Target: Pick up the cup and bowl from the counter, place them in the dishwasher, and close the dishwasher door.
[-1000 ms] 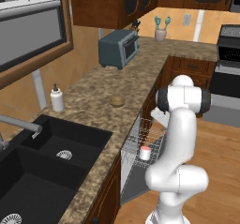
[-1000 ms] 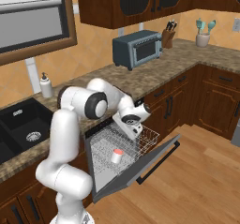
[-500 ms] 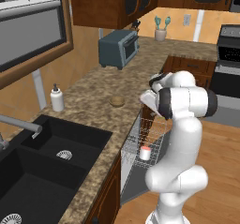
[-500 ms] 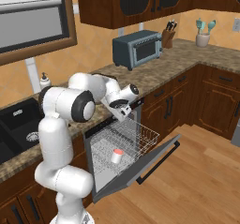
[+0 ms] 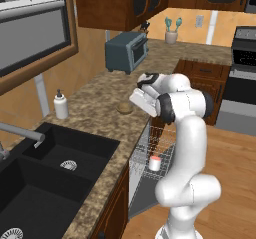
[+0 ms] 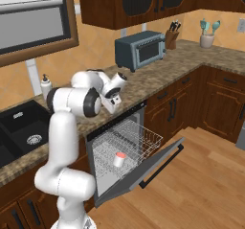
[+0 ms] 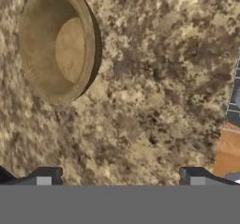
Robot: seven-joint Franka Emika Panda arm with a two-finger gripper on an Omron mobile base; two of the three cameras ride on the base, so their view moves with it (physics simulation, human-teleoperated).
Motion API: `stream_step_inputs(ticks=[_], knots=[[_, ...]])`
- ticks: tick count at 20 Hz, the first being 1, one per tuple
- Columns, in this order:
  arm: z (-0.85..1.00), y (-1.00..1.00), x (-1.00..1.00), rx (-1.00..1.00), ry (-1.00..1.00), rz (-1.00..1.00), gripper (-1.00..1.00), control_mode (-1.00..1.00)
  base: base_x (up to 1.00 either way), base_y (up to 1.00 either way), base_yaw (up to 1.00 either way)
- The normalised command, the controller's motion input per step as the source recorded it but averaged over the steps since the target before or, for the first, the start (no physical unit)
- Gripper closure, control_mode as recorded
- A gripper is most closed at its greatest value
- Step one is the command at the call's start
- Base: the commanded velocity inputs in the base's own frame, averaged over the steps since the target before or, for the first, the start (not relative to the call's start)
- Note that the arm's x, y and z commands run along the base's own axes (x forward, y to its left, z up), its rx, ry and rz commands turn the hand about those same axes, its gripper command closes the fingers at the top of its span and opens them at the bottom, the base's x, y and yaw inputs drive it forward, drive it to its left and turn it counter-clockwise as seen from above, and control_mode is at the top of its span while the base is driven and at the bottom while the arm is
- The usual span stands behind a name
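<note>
Bowl [image 7: 58,45] sits upright on the counter [image 7: 154,92], at the upper left of the hand view, near the counter edge above the open dishwasher [image 6: 125,149]. Looks small, shallow, rigid, probably light; smooth rim may slip, so pinch one wall across the rim, one finger inside, one outside. Gripper [image 7: 119,178] hovers over bare granite beside the bowl, jaws spread wide, holding nothing. Cup [image 6: 119,159] already stands in the wire rack [image 6: 143,139]; dishwasher door [image 6: 153,168] hangs open.

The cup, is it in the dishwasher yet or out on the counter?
In. The cup stands upright on the dishwasher's wire rack, above the dropped door.
</note>
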Motion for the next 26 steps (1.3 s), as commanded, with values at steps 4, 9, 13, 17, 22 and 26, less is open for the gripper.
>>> stream_step_inputs(ticks=[4,9,13,17,22,26], knots=[[-0.16,0.11,0.97,0.00,0.11,0.00,-1.00,-1.00,0.00,0.00,0.00],[-0.49,0.08,0.69,0.00,0.06,0.00,-1.00,-1.00,0.00,0.00,0.00],[-0.16,0.00,0.24,0.00,0.00,0.00,-1.00,-1.00,0.00,0.00,0.00],[-0.20,0.00,0.01,0.00,-0.01,0.00,1.00,-1.00,0.00,0.00,0.00],[-0.19,0.06,-0.27,0.00,-0.03,0.00,1.00,-1.00,0.00,0.00,0.00],[0.02,0.00,-0.56,0.00,-0.16,0.00,1.00,-1.00,0.00,0.00,0.00]])
